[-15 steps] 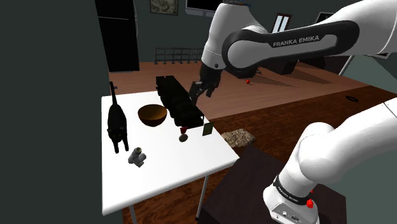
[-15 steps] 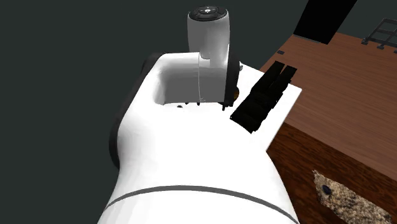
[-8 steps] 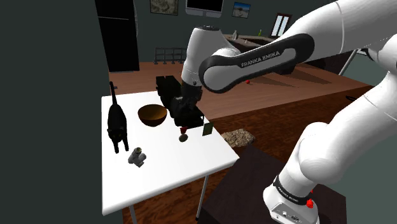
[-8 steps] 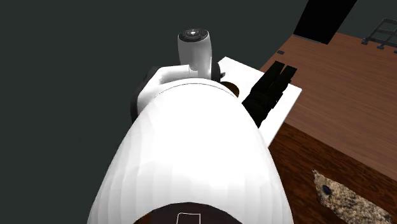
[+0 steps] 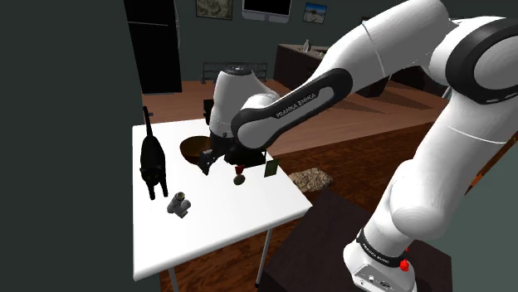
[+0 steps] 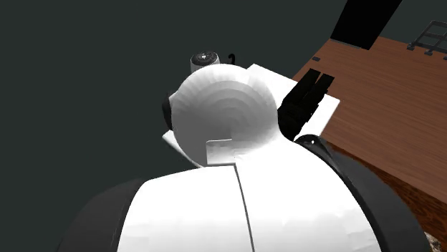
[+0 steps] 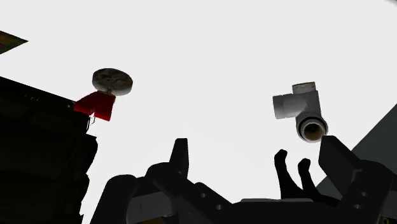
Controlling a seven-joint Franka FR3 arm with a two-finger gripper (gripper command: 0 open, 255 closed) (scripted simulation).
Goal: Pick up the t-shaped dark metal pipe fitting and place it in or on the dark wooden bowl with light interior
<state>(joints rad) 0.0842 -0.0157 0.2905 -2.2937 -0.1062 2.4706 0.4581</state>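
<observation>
The white arm bends forward and down over the white table (image 5: 217, 226). Its black gripper (image 5: 207, 160) hangs low, fingers spread apart with nothing between them. Just beside it sits the brown bowl (image 5: 191, 147). Farther off, near a black cat figure (image 5: 153, 162), the light grey T-shaped pipe fitting (image 5: 178, 205) lies on the table.
</observation>
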